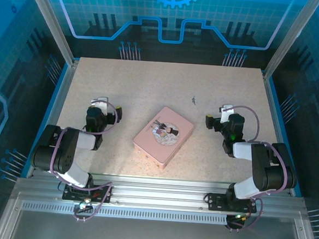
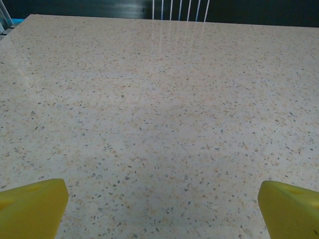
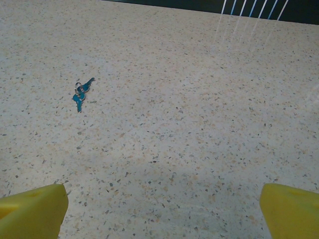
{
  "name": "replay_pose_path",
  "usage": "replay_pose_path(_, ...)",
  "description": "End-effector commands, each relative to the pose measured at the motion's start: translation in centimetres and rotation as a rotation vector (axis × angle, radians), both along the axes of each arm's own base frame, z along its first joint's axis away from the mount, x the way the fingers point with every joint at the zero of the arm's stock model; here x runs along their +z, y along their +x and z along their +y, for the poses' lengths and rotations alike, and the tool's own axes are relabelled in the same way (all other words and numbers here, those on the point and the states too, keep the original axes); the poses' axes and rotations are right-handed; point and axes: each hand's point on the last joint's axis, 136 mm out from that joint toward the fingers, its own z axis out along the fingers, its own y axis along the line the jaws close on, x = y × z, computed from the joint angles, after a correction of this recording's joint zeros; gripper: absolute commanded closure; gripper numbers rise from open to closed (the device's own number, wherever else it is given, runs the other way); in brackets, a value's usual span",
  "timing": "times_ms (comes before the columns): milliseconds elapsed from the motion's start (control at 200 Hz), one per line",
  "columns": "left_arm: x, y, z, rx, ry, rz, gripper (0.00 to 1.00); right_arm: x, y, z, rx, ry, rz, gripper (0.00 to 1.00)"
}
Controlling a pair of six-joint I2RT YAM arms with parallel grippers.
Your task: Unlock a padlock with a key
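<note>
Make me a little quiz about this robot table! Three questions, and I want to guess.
1. True or false: the left gripper and the right gripper are both open.
2. Pick one. What lies in the middle of the table? A) a pink box B) a green cup C) a red ball
3. Fill in the gap: the key lies on the table closer to the ____ gripper.

Key: 1 true; 2 A; 3 right.

Overhead; low wrist views across table (image 1: pixel 151 86)
</note>
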Motion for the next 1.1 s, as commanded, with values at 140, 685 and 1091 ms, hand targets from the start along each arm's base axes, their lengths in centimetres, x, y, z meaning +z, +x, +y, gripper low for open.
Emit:
replay_pose_path(140, 3.0, 1.0, -0.1, -0.008, -0.004, 0.052, 0.01, 4.3, 0.4, -1.3, -0.075, 0.015, -0.003, 0.00)
replay_pose_path(685, 10.0, -1.2, -4.7, -0.099, -0.646, 0.217, 0.01, 9.2, -3.4, -0.9, -0.228, 0.732, 0.280, 0.00)
replay_pose_path(1091, 4.0, -7.5, -14.0, -0.333, -0.706, 0.607, 0.16, 4.7, -8.8, 8.7, -0.015, 0.746, 0.590, 0.08)
